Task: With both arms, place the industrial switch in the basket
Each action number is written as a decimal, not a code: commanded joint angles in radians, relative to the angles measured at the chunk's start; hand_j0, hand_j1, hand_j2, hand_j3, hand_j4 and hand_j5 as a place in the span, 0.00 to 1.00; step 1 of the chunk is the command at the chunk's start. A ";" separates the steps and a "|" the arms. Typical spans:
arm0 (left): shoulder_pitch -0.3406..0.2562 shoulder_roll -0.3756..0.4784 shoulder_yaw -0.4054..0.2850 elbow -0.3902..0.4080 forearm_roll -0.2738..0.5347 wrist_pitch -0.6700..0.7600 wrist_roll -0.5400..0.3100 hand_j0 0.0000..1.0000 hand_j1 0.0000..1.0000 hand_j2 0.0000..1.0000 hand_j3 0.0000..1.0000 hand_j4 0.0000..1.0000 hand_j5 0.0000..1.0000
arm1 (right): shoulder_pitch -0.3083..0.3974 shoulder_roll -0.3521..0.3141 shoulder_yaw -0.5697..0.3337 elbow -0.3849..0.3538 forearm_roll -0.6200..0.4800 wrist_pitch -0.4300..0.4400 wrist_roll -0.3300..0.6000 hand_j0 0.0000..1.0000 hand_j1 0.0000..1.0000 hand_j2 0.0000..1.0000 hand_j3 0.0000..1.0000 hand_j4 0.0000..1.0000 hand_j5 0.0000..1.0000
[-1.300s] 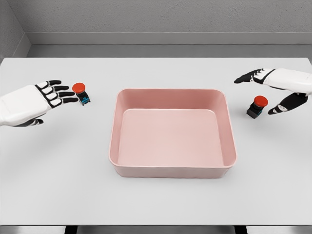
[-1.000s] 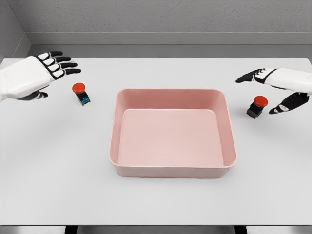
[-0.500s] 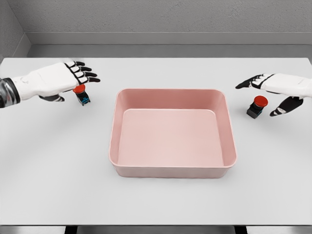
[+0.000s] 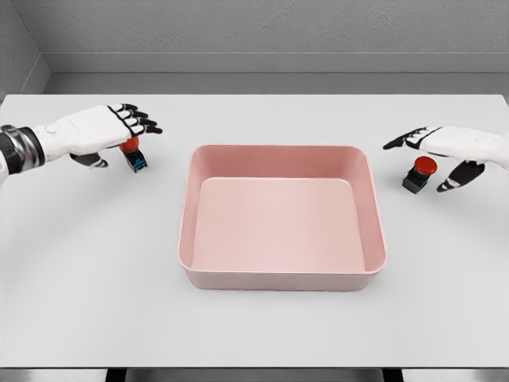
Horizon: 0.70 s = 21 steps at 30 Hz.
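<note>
Glossy white moulded shell seen on back of left five-finger hand (image 4: 99, 131); fingers (image 4: 137, 120) segmented, white knuckle plates set over black joints, tips black. Dark grey ribbed metal wrist cuff (image 4: 17, 146) fitted between hand and white forearm. Right five-finger hand (image 4: 445, 151) finished alike: smooth white back, black fingers (image 4: 402, 140), black thumb. No cables or markings made out.

Red-capped switches (image 4: 420, 174) (image 4: 134, 153) flanking pink basket (image 4: 281, 278)
</note>
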 commanded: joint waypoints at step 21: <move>-0.031 -0.070 -0.023 0.145 -0.004 0.001 0.002 1.00 1.00 1.00 1.00 1.00 1.00 | -0.012 0.067 0.001 0.110 0.062 0.002 0.000 0.94 0.94 0.94 0.94 0.94 0.94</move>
